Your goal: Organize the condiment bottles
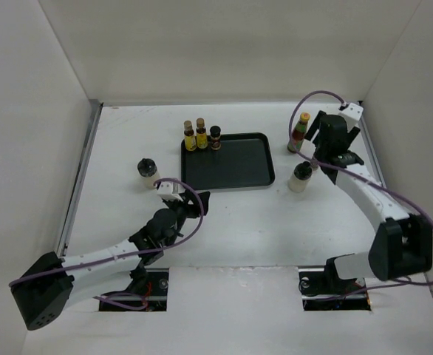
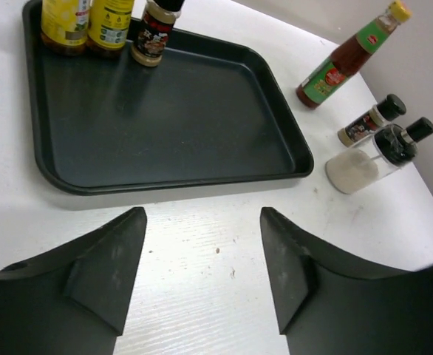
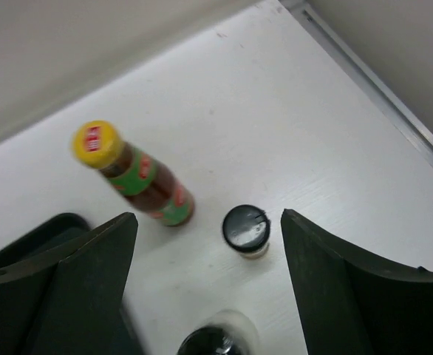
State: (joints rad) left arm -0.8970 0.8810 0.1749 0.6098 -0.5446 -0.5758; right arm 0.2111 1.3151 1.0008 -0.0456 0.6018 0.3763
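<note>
Two yellow-labelled bottles (image 1: 189, 137) (image 1: 201, 134) and a short dark jar (image 1: 215, 137) stand at the black tray's (image 1: 235, 166) far left corner; the left wrist view shows them too (image 2: 65, 22) (image 2: 111, 24) (image 2: 154, 35). A white bottle with a black cap (image 1: 148, 171) stands left of the tray. The red bottle (image 1: 299, 132) (image 3: 139, 177), another dark jar (image 3: 246, 229) (image 2: 368, 122) and a second white bottle (image 1: 300, 177) (image 2: 372, 157) stand right of the tray. My right gripper (image 1: 312, 151) (image 3: 209, 214) is open above these three. My left gripper (image 1: 191, 203) (image 2: 202, 214) is open and empty near the tray's front edge.
White walls enclose the table at the back and on both sides. A metal strip (image 1: 80, 174) runs along the left edge. The tray's inside (image 2: 165, 111) is bare apart from the three bottles in its corner.
</note>
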